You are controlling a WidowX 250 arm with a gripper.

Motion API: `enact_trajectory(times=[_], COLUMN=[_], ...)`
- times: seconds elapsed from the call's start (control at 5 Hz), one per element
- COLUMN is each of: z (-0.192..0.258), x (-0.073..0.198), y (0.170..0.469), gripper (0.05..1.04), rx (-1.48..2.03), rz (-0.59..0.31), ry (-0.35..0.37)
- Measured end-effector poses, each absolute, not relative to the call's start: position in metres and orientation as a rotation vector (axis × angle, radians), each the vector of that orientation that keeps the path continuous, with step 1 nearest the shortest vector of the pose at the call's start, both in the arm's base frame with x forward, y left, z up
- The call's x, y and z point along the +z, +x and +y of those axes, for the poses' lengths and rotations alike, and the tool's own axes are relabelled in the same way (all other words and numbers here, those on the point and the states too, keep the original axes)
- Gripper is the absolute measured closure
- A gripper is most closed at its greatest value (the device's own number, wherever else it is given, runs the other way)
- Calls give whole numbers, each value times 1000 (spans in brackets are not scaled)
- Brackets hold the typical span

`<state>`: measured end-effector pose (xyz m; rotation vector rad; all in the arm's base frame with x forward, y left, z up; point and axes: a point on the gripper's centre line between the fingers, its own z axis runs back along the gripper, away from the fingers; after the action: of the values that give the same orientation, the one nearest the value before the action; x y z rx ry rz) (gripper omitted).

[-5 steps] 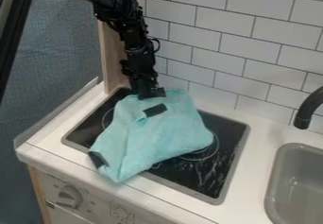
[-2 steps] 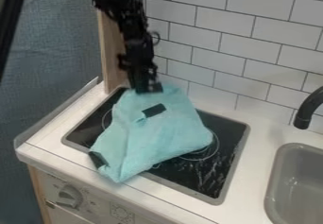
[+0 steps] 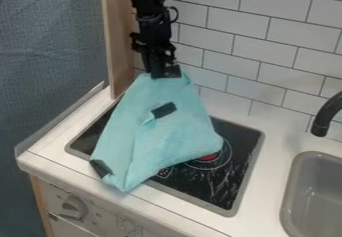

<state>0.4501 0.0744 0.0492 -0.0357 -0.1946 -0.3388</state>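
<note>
The black gripper (image 3: 165,74) hangs above the back left of the stove, shut on the upper edge of a teal cloth (image 3: 150,136). From there the cloth slopes down over the black stove top (image 3: 230,186), its lower left corner lying at the stove's front edge. One dark patch sits near the cloth's middle and another at its lower left corner. Part of a red spot on a burner shows beside the cloth's right lower edge.
To the right are a grey sink (image 3: 317,196) and a black faucet (image 3: 326,115). A wooden post (image 3: 118,38) and a tiled wall (image 3: 260,41) stand behind the stove. A knob (image 3: 73,207) is on the front panel.
The gripper has risen, lifting the cloth's back edge and stretching the cloth upward. Its right lower edge has shifted slightly, and the red spot now shows.
</note>
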Motion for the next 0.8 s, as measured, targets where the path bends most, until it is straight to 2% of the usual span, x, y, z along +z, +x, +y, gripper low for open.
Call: enact_trajectory(times=[0.2,0.4,0.6,0.8], z=[38,1,-11,-17], x=[63,65,60,43], y=[439,419,399,378], gripper=[1034,1034,1034,1034], rx=[-449,-583,-655,-732], rz=[-213,-211,-190,-149], ry=[-35,-35,-23,-26])
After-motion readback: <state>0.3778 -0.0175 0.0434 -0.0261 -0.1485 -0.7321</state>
